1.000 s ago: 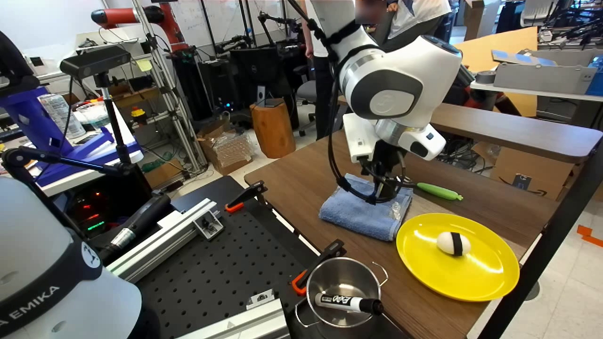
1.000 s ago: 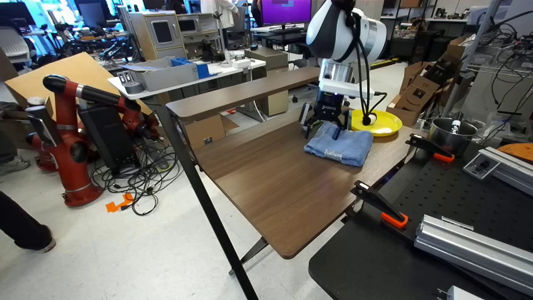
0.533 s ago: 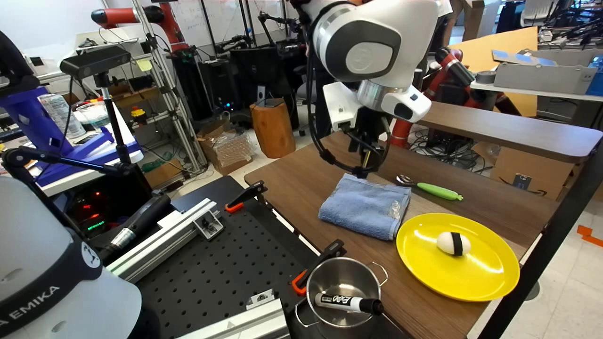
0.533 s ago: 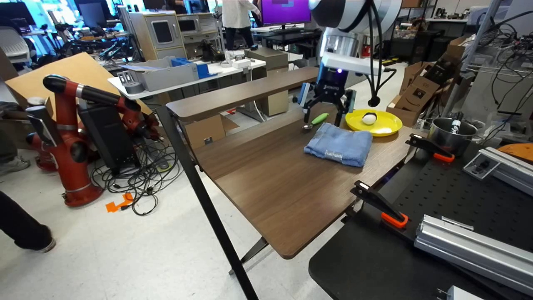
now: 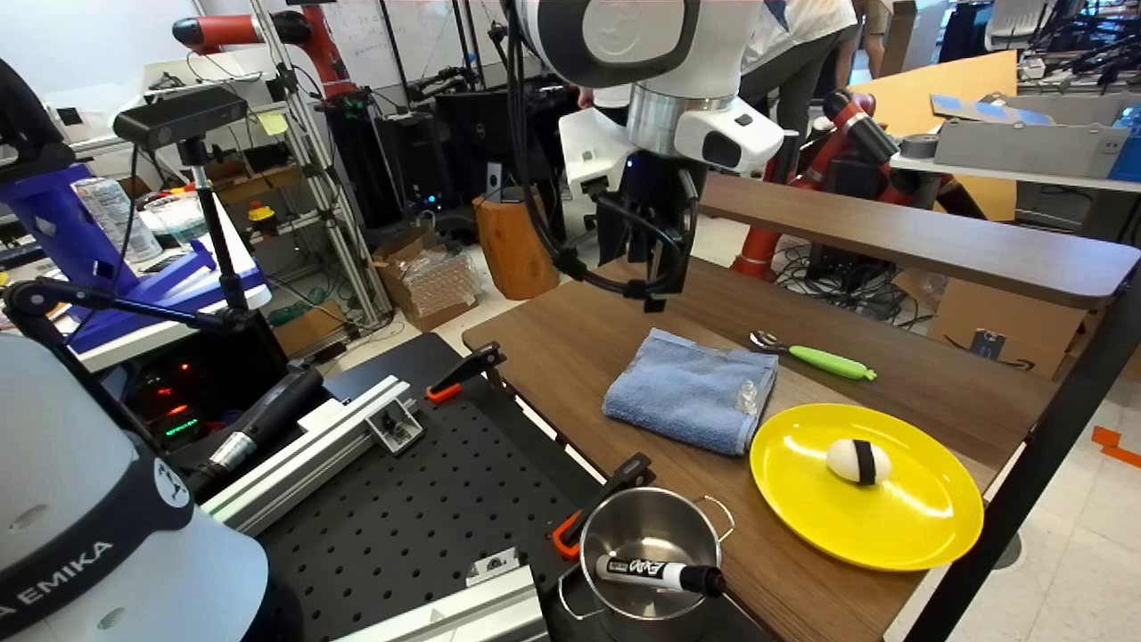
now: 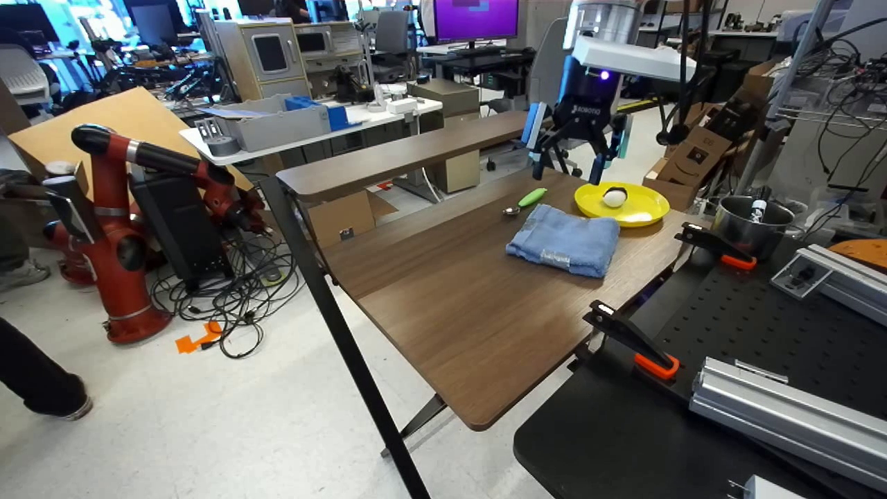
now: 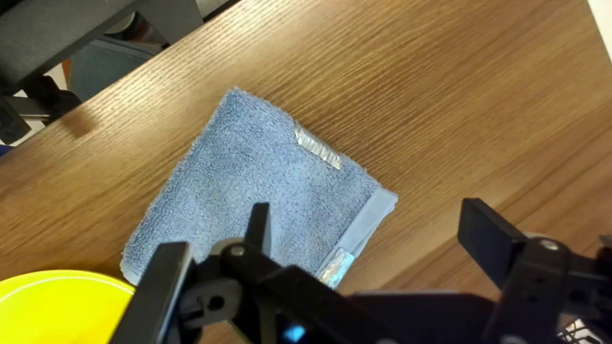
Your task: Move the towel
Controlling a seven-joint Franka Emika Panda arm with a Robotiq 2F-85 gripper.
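The towel is a light-blue folded cloth lying flat on the brown table, beside the yellow plate. It also shows in an exterior view and in the wrist view, with shiny tape on two edges. My gripper is open and empty, raised well above the table. In the wrist view my gripper's fingers are wide apart, with one fingertip over the towel's image and the other over bare wood. Nothing is between the fingers. The fingers are partly hidden by cables in an exterior view.
The yellow plate holds a white egg-like piece with a black band. A green-handled spoon lies behind the towel. A metal pot with a marker stands at the table's edge near a clamp. A raised shelf runs along the far side.
My gripper has risen from the towel and moved up and away from it. The spoon is now uncovered. The towel lies in nearly the same place.
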